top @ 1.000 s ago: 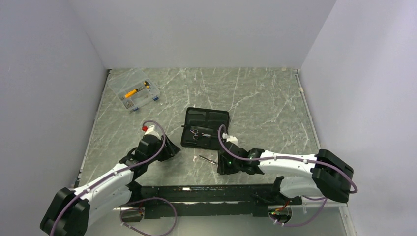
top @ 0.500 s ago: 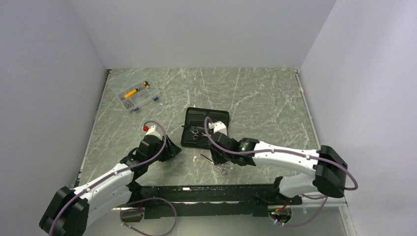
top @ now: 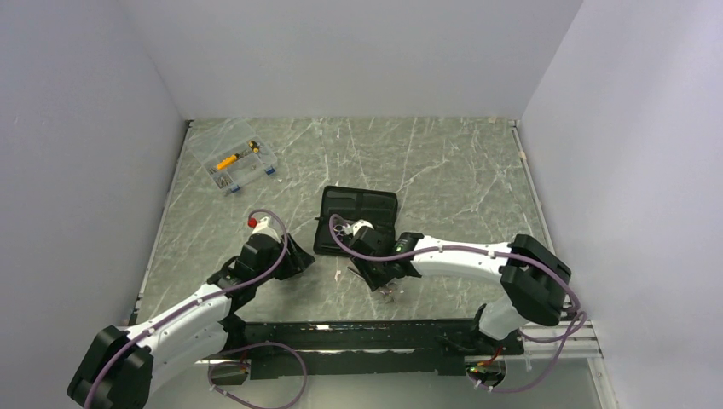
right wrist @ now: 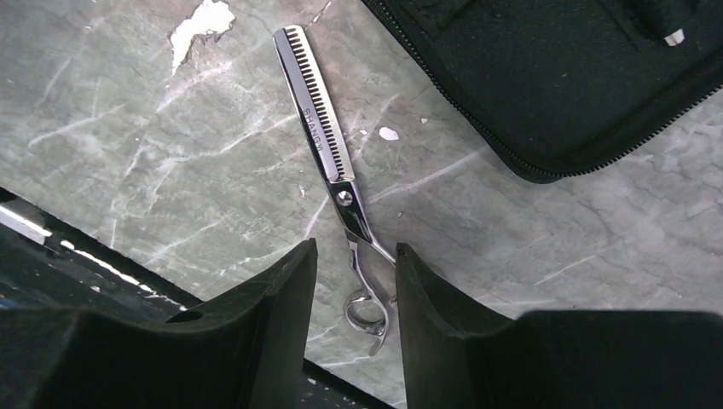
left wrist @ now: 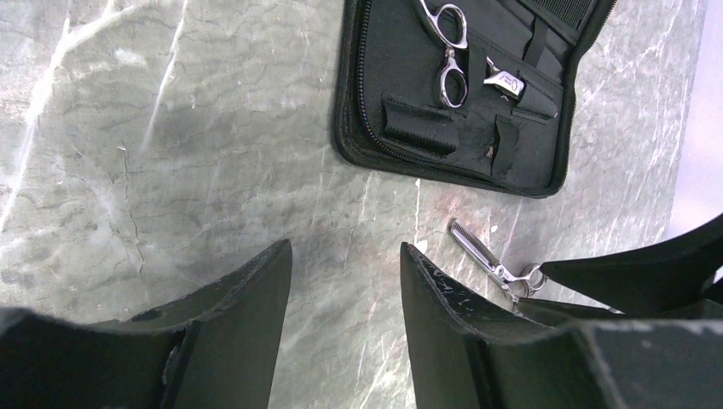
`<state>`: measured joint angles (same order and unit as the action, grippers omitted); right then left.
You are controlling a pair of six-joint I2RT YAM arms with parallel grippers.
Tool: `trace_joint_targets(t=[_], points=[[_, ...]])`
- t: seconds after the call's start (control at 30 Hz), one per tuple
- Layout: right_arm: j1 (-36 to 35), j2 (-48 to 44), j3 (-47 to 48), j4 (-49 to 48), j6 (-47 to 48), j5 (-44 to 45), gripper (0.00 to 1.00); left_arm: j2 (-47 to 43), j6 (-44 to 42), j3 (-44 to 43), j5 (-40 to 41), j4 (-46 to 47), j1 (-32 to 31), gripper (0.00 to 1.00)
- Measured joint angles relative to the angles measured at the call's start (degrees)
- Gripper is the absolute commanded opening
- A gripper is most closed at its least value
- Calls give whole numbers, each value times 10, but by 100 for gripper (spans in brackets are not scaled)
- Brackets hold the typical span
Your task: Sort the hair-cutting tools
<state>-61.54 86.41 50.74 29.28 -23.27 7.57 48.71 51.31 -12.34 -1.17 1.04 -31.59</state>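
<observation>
My R claw (right wrist: 354,256) is partly open, one finger either side of the thinning scissors (right wrist: 328,145) at the handle shank. They lie flat on the surface (right wrist: 128,170), just beside the black case (right wrist: 554,85), near its zip edge. L claw (left wrist: 345,256) is partly open too, w/ nothing in it. 2nd scissors (left wrist: 449,51) sit inside the case.

Overhead view looks down — both wrist views, close, share loose scissors (right wrist: 344,198).
</observation>
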Motion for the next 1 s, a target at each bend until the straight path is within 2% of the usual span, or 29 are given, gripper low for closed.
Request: trace_joint_targets(t=[0.3,0.63,1.0], points=[[12,5,-13,-9,9,-14,43,-3,-2,0,0,0,0,55],[21,-163,-109,-10,-54,30,42,0,-2,9,1,1,0,55],[22,-108,-92,-29,-23,-2,45,21,-2,9,0,11,0,55]])
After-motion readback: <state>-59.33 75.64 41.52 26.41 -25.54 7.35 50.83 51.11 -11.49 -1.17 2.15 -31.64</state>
